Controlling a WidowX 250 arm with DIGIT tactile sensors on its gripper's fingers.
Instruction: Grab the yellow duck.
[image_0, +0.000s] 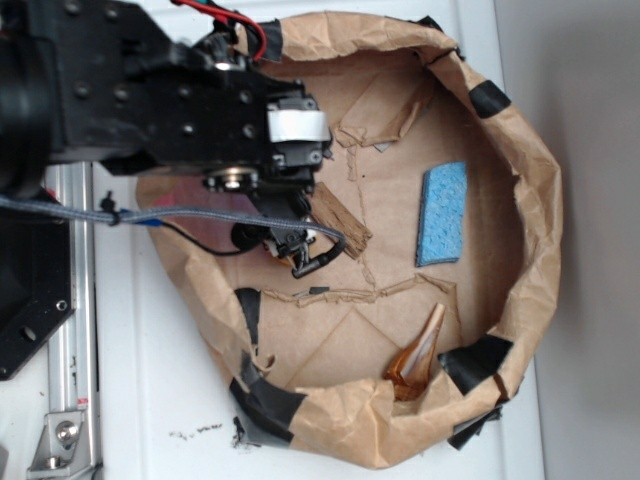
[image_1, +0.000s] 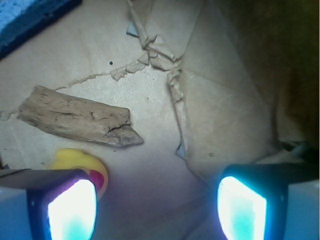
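Note:
In the wrist view the yellow duck (image_1: 80, 161) lies on the brown paper floor. It is half hidden behind my left finger (image_1: 70, 207), and its red-orange beak shows at the pad's inner edge. My gripper (image_1: 157, 200) is open, with only bare paper in the wide gap between the pads. The duck sits at the left pad, not between the jaws. In the exterior view the gripper (image_0: 280, 248) hangs low over the left part of the paper-lined bowl (image_0: 535, 200), and the arm covers almost all of the duck.
A blue sponge (image_0: 443, 213) lies at the right of the bowl, also seen as the sponge corner (image_1: 30, 17). A brown piece of wood lies just beyond the duck. An amber-brown pointed object (image_0: 415, 358) rests against the lower wall. Crumpled paper walls ring the floor.

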